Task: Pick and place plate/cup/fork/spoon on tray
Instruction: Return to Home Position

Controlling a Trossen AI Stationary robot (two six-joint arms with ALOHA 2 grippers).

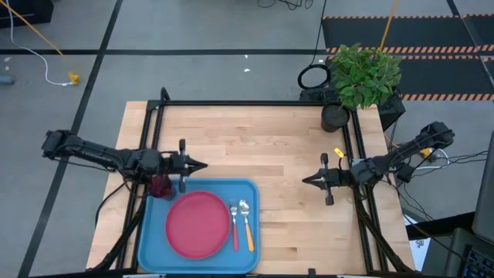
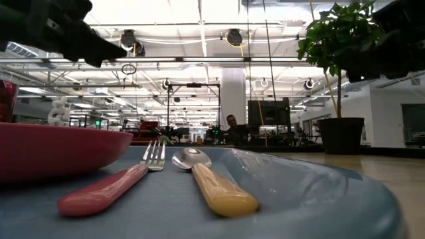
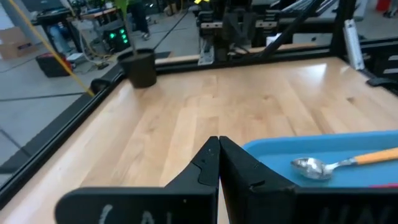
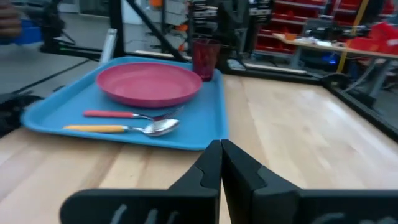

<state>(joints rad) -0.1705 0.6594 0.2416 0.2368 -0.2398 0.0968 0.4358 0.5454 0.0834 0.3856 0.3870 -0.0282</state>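
Note:
The light blue tray [image 1: 154,232] lies at the table's near left. On it rest the pink-red plate [image 1: 198,224], the fork [image 1: 235,228] with a red-pink handle, the spoon [image 1: 247,225] with an orange handle, and the dark red cup [image 1: 160,186] upright at its far left corner. My left gripper [image 1: 202,165] is shut and empty, just beyond the tray's far edge, above the table. My right gripper [image 1: 306,179] is shut and empty at the table's right, pointing toward the tray. The tray also shows in the right wrist view [image 4: 205,134].
A potted green plant [image 1: 363,77] in a black pot [image 1: 335,117] stands at the far right corner. A black frame [image 1: 255,103] runs along the table's edges. Bare wood lies between the tray and the right arm.

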